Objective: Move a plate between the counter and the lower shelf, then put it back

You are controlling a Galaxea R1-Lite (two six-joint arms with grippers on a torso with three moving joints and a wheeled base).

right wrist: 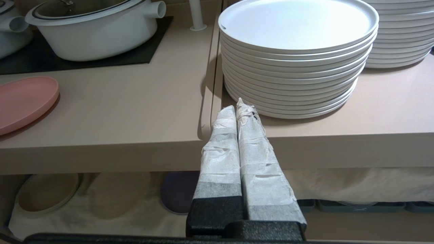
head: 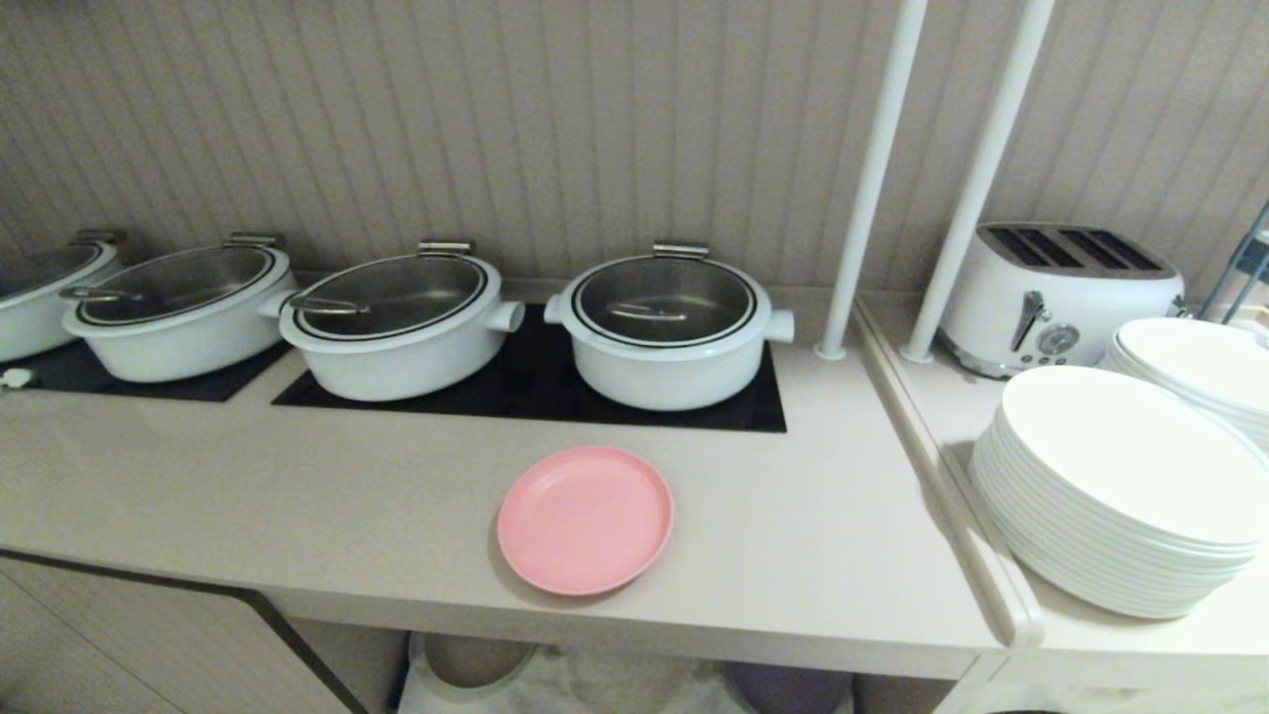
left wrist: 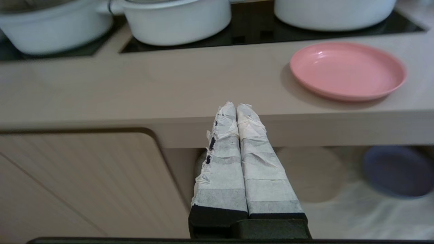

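While the pink plate lay on the desk above and beside the left tool, whose fingers were pressed together empty, the task looked finished or unstarted; any grasp required opening first.

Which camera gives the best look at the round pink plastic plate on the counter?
The head view: the round pink plastic plate shows whole, from above, on the beige counter. The left wrist view also shows it whole, at a low angle. The right wrist view crops it.
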